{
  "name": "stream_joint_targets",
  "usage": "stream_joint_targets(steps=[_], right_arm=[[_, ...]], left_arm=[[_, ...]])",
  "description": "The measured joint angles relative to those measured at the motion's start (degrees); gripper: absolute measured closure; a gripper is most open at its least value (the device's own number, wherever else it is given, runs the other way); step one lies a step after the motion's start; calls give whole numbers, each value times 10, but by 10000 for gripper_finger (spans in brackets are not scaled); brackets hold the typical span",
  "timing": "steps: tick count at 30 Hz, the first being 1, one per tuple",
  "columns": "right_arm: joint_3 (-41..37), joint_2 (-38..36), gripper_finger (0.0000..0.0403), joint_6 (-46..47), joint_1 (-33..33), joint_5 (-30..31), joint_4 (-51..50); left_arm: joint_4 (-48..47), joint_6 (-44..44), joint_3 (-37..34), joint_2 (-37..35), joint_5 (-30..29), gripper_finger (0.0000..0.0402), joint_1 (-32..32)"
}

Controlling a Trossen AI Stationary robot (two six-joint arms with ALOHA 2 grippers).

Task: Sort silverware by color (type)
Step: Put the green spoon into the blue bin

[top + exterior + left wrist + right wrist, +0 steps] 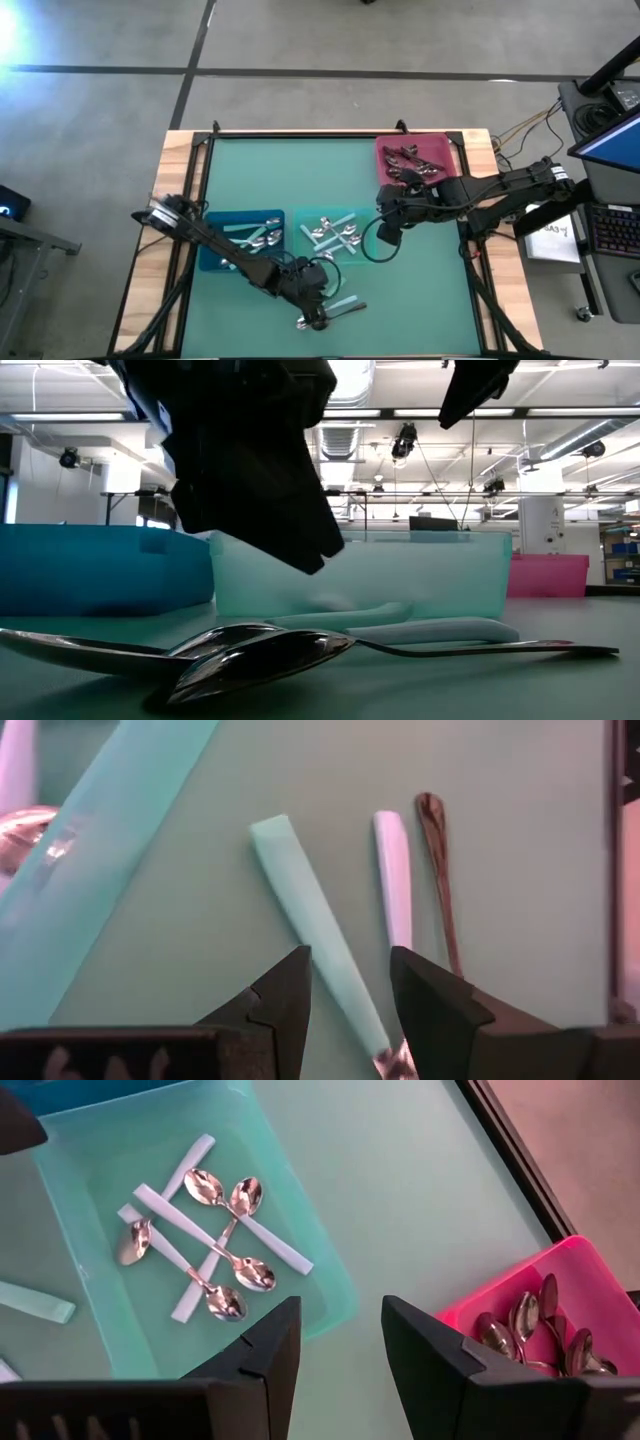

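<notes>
So on the far left of the green worktop (pixel 420 290) there's the blue bin (pixel 215 245) with a few spoons in it, handles look light.

The left arm reaches past it and its hand (pixel 318 290) is low near the front edge, right over the loose spoons (pixel 330 312) that aren't sorted yet. From the wrist camera the two fingers (pixel 285 995) are partly apart, one on each side of a teal-handled spoon (pixel 310 925), but not pinching it as far as I can see. Just beside that one lie a spoon with a paler handle (pixel 394 875) and a dark spoon (pixel 438 870), all flat on the worktop. The table-level camera shows two shiny spoon bowls (pixel 255 655) overlapping up front.

Middle is the teal bin (pixel 352 255), which has five spoons with light handles (pixel 205 1240) lying criss-crossed.

Right of that, the right hand (pixel 385 228) hangs above the worktop between the teal bin and the pink bin (pixel 388 150), fingers (pixel 265 1350) apart and nothing in them.

The pink bin at the back right holds the dark spoons (pixel 410 163) in a heap.
</notes>
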Motion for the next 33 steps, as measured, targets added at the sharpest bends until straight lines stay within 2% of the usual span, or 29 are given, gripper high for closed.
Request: stream_joint_targets(steps=[6,15,24,33], right_arm=[[0,0,271,0,0,0,1],[0,0,271,0,0,0,12],[0,0,271,0,0,0,14],[0,0,271,0,0,0,15]], left_arm=[[-46,0,35,25,-17,279,0],[-94,-41,36,26,-32,279,-12],[-111,-35,68,26,-15,275,-24],[-164,-29,96,26,17,248,-34]])
